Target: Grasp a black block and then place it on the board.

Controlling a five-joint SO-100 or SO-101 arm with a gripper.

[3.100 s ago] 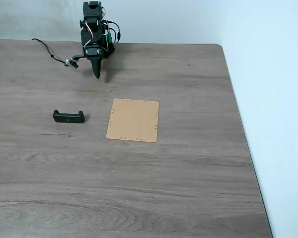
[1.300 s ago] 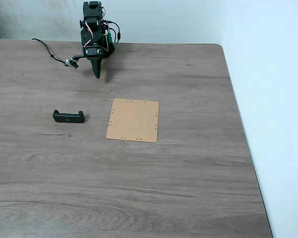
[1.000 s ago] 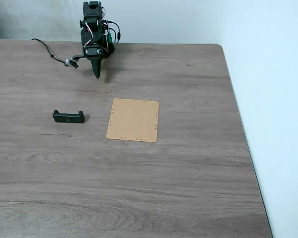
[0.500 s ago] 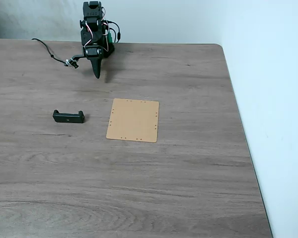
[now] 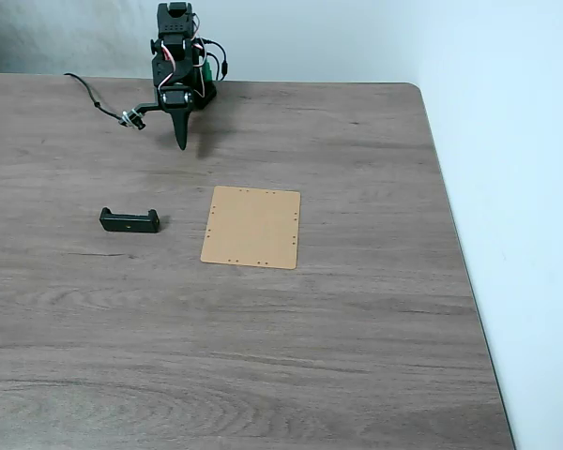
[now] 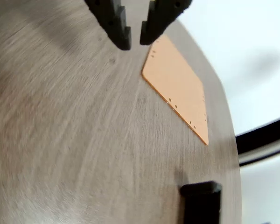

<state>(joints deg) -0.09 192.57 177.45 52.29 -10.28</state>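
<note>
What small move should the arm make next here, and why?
Probably swing the hand out from the base toward the black block and lower it there. In the fixed view the block lies bare on the table, left of the board and apart from it, with the arm folded near the far edge. The wrist view shows the fingers slightly apart and holding nothing.

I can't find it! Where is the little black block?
In the fixed view, the black block lies on the table, left of the board, not touching it.
</note>
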